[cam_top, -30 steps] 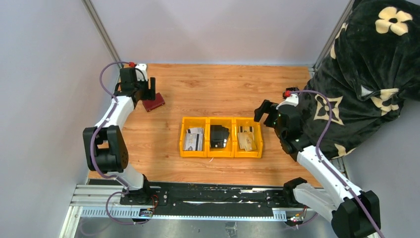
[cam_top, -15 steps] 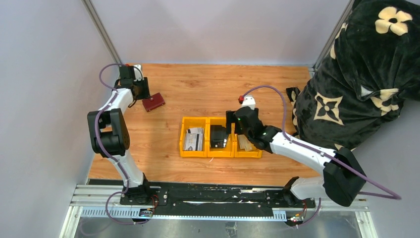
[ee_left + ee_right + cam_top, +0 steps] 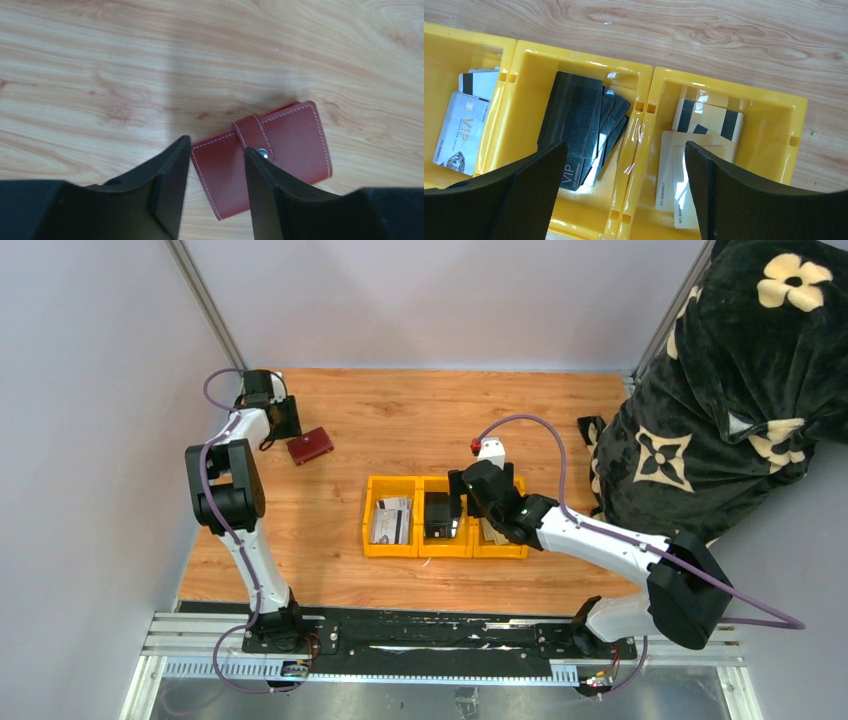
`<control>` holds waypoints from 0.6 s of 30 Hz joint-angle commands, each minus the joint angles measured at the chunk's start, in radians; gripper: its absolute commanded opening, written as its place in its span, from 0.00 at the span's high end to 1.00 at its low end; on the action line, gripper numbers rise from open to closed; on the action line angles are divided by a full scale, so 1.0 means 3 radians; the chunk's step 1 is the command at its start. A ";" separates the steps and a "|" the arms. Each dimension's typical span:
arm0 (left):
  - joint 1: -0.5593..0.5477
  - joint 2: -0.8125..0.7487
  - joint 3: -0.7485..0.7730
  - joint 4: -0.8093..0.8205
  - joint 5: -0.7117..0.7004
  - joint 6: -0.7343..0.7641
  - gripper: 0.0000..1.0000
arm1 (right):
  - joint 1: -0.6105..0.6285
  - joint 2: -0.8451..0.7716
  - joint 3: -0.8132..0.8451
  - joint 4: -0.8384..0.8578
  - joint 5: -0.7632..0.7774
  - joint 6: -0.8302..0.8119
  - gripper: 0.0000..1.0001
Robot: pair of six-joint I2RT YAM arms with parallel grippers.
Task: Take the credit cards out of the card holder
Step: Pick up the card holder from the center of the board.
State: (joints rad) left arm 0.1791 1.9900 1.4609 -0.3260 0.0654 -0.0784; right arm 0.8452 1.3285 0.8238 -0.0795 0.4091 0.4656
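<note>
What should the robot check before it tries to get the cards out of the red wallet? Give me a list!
1. The card holder lies flat on the table: ok.
2. The snap strap is undone: not ok, it is buttoned shut.
3. The left gripper is at the holder with jaws apart, holding nothing: ok.
4. The right gripper is open and empty above the yellow bins: ok.
5. Credit cards are inside the holder: cannot tell, it is closed.
</note>
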 commanded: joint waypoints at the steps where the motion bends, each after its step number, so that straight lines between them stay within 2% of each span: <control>1: 0.0049 0.0167 0.0155 -0.0145 -0.0207 0.0066 0.45 | 0.0082 -0.0046 0.0033 -0.0164 0.0125 0.0088 0.10; 4: 0.0062 0.0209 0.0163 -0.0168 -0.0212 0.0064 0.37 | 0.0112 -0.0048 -0.0005 -0.0170 0.0171 0.0123 0.09; 8: 0.0067 0.0263 0.0196 -0.0174 -0.0158 0.0024 0.35 | 0.0124 -0.0026 -0.0021 -0.0180 0.0171 0.0155 0.10; 15: 0.0114 0.0401 0.0302 -0.0303 0.0127 -0.0104 0.51 | 0.0131 -0.0126 -0.0052 -0.0291 0.0228 0.0196 0.10; 18: 0.0112 0.0390 0.0269 -0.0331 0.0243 -0.0107 0.51 | 0.0128 -0.0193 -0.0093 -0.0333 0.0222 0.0211 0.10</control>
State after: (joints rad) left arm 0.2047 2.0830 1.5372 -0.3798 0.0856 -0.0975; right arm 0.8696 1.3109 0.8192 -0.1329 0.4423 0.5060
